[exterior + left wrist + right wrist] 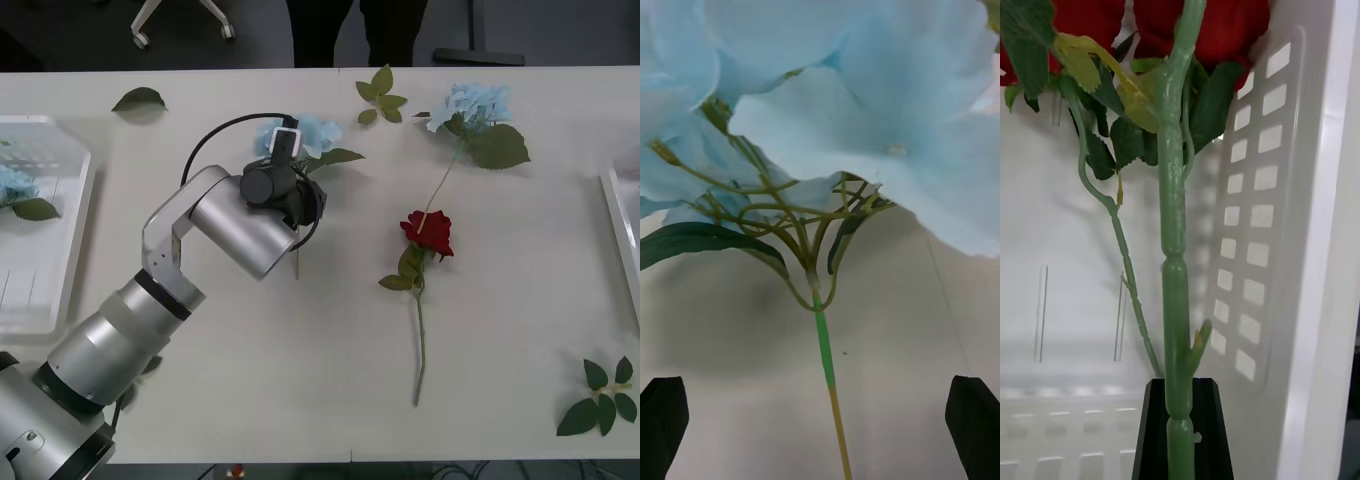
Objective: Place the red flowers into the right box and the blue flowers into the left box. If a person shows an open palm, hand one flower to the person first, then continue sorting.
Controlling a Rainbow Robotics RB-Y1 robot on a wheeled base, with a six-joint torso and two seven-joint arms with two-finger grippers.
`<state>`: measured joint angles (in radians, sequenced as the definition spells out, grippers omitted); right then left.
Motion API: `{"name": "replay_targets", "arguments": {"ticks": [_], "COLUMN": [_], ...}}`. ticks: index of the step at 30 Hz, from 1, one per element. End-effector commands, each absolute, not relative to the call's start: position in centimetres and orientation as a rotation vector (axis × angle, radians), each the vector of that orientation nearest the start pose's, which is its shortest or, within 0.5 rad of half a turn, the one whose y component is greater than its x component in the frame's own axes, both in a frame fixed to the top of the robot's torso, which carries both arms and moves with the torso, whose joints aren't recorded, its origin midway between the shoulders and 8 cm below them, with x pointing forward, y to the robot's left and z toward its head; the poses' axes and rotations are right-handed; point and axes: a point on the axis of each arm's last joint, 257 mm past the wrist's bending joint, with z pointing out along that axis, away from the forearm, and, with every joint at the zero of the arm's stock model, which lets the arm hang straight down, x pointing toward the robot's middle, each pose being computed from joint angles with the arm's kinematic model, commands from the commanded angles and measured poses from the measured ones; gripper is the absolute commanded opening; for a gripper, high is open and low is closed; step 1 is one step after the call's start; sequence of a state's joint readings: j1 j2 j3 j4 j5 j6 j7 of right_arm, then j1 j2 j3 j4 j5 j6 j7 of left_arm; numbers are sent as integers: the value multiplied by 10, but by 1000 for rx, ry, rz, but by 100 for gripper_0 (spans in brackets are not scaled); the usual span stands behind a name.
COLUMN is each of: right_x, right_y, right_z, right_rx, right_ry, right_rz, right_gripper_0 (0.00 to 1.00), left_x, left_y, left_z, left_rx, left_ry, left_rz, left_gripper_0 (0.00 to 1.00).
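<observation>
Left gripper (820,427) positioned over the middle-left of the table (250,380), above a blue hydrangea (312,132) lying at the far side of the arm's wrist. Black fingers (662,420) spread wide in the left wrist view, one at each side of the thin green stem (825,352), neither touching it; nothing held. Pale blue petals and one dark leaf (700,238) hanging over the stem there.

Right gripper (1180,435) located inside the right box (1315,247), white slotted wall close beside it. Black fingers (1154,435) closed on the thick stem of a red rose (1174,225); red blooms visible at the far end of the stem, a second, thinner stem (1124,262) running alongside.

Second blue hydrangea (475,105) lying at the far right of centre on the table, large leaf beside it. One red rose (430,232) lying right of centre, bloom toward the far side, stem running toward the near edge. Left box (50,260) at the left table edge, containing a blue flower head (12,185) with a leaf. Thin rim of the right box (622,235) at the right table edge. Loose leaf sprigs (385,95) scattered at the far edge and the near right corner. Person's dark trousers (330,30) beyond the far table edge; no hand visible.
</observation>
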<state>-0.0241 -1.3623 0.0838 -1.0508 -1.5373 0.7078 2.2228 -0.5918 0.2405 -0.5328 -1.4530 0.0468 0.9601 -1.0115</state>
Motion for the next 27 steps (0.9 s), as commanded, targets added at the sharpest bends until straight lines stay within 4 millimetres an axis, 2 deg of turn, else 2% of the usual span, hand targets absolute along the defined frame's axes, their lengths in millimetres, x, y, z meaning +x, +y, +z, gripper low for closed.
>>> {"name": "replay_targets", "arguments": {"ticks": [1,7,10,15,17,19,20,25,27], "right_x": [415,415,415,420,426,427,429,433,435], "right_y": [-702,-697,-703,-702,-698,-696,-695,-691,-688], "right_z": [-204,-224,-229,-235,-236,-237,-237,-235,-234], "right_rx": [-125,-128,-164,-190,-187,-188,-188,-204,-215], "right_ry": [2399,2400,2401,2392,2376,2373,2370,2363,2359], "right_rz": [-416,-416,-478,-509,-502,-498,-496,-494,-492], "right_gripper_0": [0,0,0,0,2,18,29,63,70], "left_x": [594,599,598,598,600,600,600,600,600], "left_y": [32,35,36,40,41,44,44,48,48], "left_z": [-238,-252,-258,-268,-270,-273,-275,-280,-281], "left_rx": [353,384,395,406,407,407,409,407,402], "left_ry": [2110,2106,2113,2128,2129,2132,2132,2142,2146], "left_rz": [-83,-61,-50,-24,-21,-17,-17,-7,-9], "left_gripper_0": [100,100,99,54,27,11,1,0,0]}}
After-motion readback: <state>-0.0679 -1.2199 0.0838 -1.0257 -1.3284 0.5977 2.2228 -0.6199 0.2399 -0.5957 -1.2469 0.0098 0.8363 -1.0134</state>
